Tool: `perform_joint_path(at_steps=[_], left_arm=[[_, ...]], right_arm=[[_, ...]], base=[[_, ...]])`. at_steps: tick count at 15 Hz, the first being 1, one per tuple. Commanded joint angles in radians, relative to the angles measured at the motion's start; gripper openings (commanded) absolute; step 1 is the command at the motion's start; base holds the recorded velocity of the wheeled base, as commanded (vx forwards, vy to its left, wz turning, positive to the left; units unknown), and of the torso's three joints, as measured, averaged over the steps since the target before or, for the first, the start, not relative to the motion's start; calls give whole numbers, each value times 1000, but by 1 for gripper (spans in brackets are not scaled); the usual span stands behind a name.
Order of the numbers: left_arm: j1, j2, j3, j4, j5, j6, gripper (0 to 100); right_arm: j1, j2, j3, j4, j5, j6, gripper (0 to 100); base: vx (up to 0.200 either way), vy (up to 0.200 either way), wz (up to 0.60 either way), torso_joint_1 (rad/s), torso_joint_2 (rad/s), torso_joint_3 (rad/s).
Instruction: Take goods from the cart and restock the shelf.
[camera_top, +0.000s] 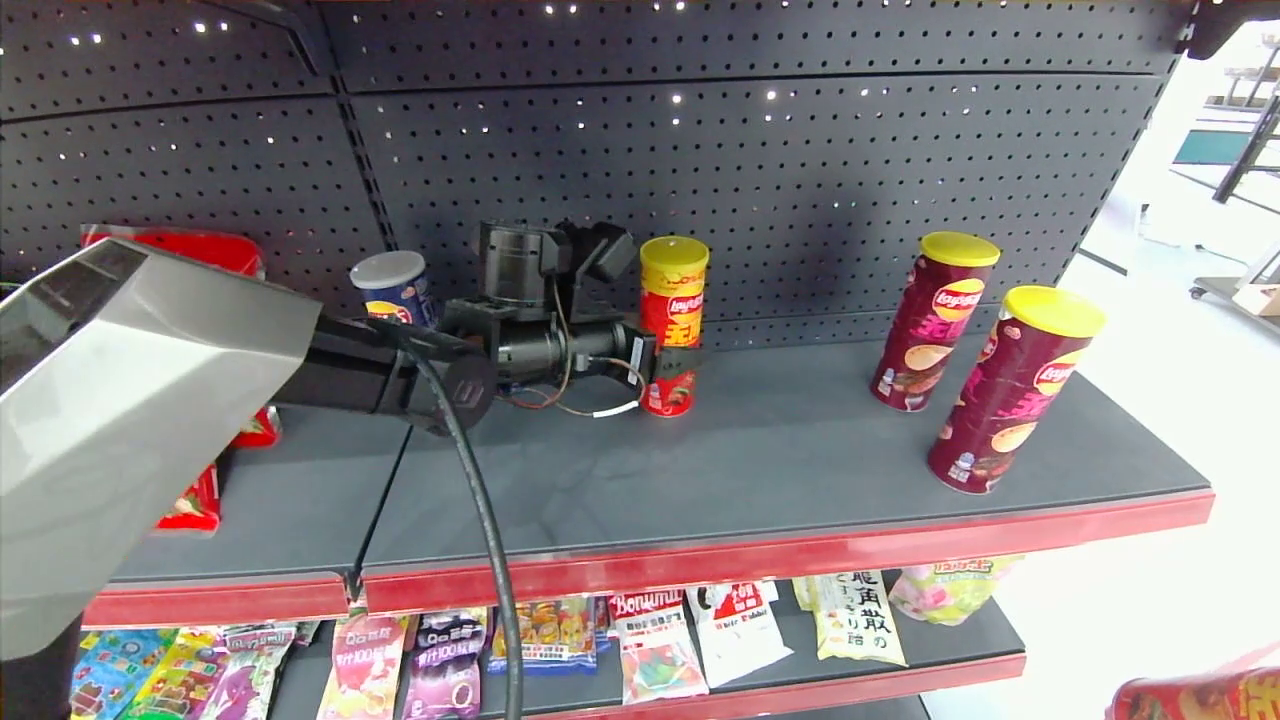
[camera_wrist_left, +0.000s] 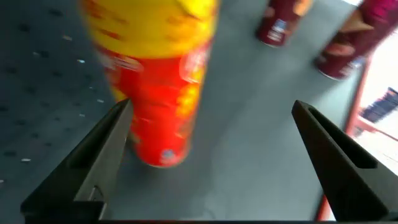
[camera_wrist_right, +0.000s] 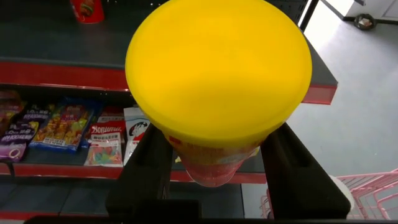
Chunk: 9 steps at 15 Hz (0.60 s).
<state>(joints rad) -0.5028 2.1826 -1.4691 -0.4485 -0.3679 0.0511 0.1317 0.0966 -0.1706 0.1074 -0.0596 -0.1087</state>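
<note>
The robot's left gripper stands low over the upper shelf, its two dark fingers spread wide. A red can with a yellow lid stands upright on the shelf between them, close against one finger and well apart from the other; whether that finger touches it cannot be told. The can is near the perforated back panel, well apart from a blue can with a grey lid on the arm's far side. Farther along the same shelf, toward the robot's right, are the rear maroon can and, nearer the red front edge, the front maroon can, both with yellow lids. The right gripper is out in front of the shelving, its fingers closed on either side of the held can, whose yellow lid faces the wrist camera. Snack bags line the lower shelf, and the pink cart sits on the floor beneath the right gripper.
</note>
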Motion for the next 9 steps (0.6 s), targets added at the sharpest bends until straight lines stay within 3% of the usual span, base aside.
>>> perform_joint_path(at_steps=[1, 7, 9], left_arm=[[1, 17, -31, -1, 10, 0, 100], [7, 88, -112, -19, 21, 93, 100], [9, 118, -152, -42, 43, 93, 100]], right_arm=[[0, 3, 0, 0, 0, 0, 0], [0, 3, -1, 0, 0, 6, 0], [0, 3, -1, 0, 0, 7, 0]], base=[[0, 0, 0, 0, 0, 0], [0, 0, 0, 0, 0, 0], [0, 0, 0, 0, 0, 0]])
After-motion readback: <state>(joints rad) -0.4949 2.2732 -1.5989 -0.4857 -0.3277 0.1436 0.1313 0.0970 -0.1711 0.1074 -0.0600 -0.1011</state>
